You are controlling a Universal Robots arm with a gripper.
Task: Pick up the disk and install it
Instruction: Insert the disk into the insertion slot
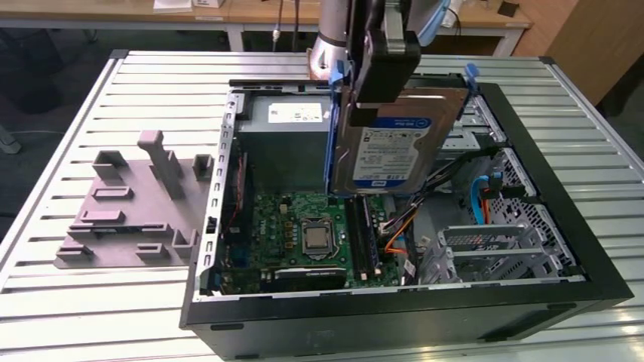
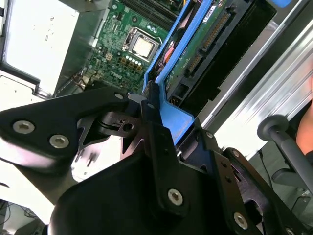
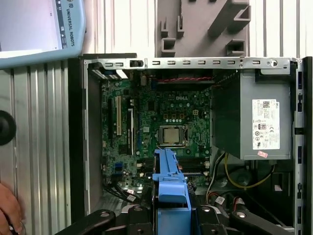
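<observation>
Silver with a blue frame, the disk [image 1: 387, 151] hangs on its edge above the open computer case [image 1: 403, 313]. The gripper [image 1: 385, 94] squeezes it tight. It is picked up but not put in yet.

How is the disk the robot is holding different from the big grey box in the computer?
The disk hangs upright in the gripper, over the case; the power supply sits inside the case. The disk is thin with a blue frame; the power supply is a bulky box without one. Both are rectangular grey metal with stickers.
</observation>
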